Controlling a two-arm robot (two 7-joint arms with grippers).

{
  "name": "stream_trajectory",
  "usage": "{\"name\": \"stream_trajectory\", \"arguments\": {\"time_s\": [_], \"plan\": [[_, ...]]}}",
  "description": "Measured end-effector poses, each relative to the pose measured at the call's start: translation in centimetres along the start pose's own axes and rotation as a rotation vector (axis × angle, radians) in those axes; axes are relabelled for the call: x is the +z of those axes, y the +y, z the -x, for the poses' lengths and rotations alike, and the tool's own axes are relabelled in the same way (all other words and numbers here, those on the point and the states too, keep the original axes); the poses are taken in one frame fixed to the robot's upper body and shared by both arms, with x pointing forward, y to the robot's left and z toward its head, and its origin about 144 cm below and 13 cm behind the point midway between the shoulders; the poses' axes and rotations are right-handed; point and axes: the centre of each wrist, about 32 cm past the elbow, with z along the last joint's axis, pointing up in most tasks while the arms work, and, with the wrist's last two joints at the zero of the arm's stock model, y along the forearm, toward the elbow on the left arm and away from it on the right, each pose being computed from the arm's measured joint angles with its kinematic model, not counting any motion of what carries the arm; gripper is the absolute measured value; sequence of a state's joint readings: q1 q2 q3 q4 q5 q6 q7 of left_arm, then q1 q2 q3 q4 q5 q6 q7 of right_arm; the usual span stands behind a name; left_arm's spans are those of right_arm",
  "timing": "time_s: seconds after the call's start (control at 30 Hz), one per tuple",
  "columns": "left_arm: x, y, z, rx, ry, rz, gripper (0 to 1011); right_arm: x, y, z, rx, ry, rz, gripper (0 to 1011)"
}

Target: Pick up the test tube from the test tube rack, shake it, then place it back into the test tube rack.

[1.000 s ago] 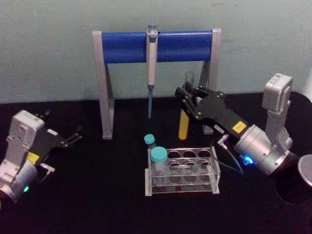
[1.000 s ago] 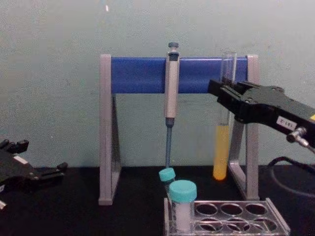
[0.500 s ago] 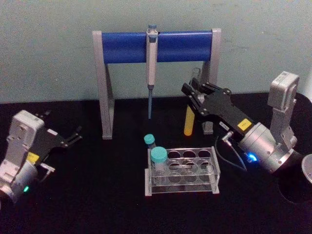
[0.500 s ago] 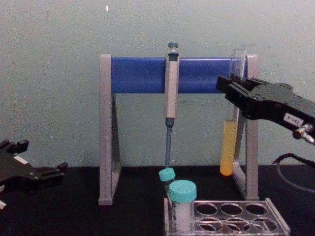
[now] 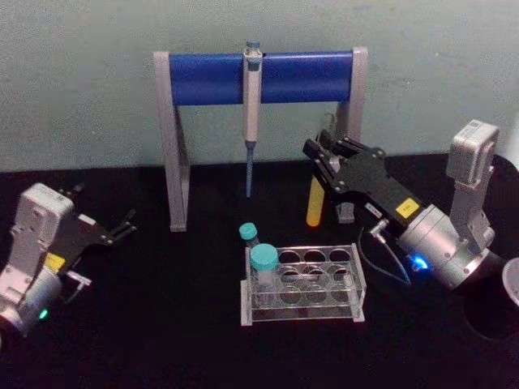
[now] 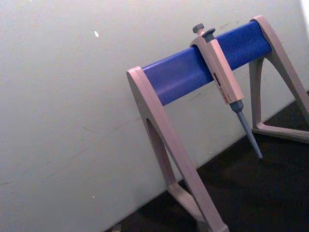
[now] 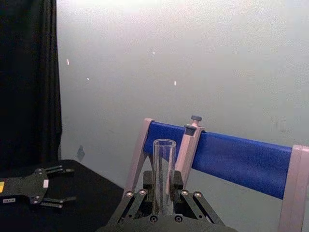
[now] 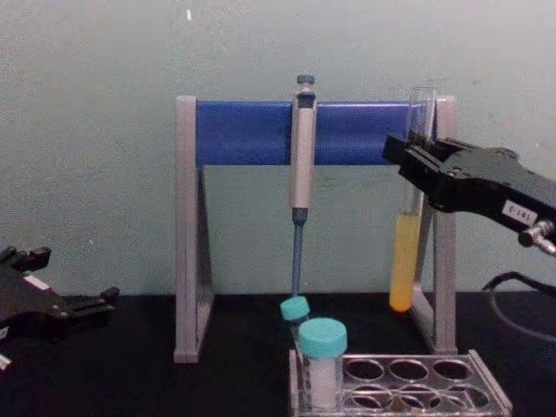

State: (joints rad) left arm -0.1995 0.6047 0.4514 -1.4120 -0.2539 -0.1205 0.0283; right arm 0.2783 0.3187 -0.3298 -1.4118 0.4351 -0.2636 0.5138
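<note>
The test tube (image 5: 313, 207) is a thin clear glass tube with yellow-orange liquid in its lower part. It hangs upright in the air, behind and above the test tube rack (image 5: 358, 275), in front of the stand's right leg. My right gripper (image 5: 319, 167) is shut on the tube's upper part. In the chest view the test tube (image 8: 402, 269) hangs below the right gripper (image 8: 407, 162), well above the test tube rack (image 8: 488, 393). In the right wrist view the open mouth of the test tube (image 7: 164, 169) rises between the fingers. My left gripper (image 5: 120, 227) is parked open at the left.
A grey stand with a blue crossbar (image 5: 211, 78) spans the back, and a grey-blue pipette (image 5: 252, 97) hangs from it. Two teal-capped white tubes (image 5: 263, 261) stand at the rack's left end. The white round thing at the right edge is part of my right arm.
My right gripper has carried the test tube to the right, toward the stand's right leg. Over the last half second it barely moved. The left arm stayed still.
</note>
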Motion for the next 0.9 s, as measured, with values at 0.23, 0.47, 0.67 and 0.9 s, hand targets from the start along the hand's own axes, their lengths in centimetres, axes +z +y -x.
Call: {"name": "stream_trajectory", "arguments": {"time_s": [0.23, 0.47, 0.67, 0.9], "plan": [[0.00, 0.00, 0.00, 0.000, 0.000, 0.000, 1001, 0.05, 0.00, 0.07, 0.000, 0.001, -0.003, 232], [0.00, 0.00, 0.00, 0.000, 0.000, 0.000, 1001, 0.00, -0.06, 0.20, 0.006, 0.003, -0.001, 232], [0.00, 0.00, 0.00, 0.000, 0.000, 0.000, 1001, 0.00, -0.21, 0.44, 0.026, 0.009, 0.000, 232], [0.00, 0.00, 0.00, 0.000, 0.000, 0.000, 1001, 0.01, -0.55, 0.90, 0.071, 0.025, -0.003, 232]]}}
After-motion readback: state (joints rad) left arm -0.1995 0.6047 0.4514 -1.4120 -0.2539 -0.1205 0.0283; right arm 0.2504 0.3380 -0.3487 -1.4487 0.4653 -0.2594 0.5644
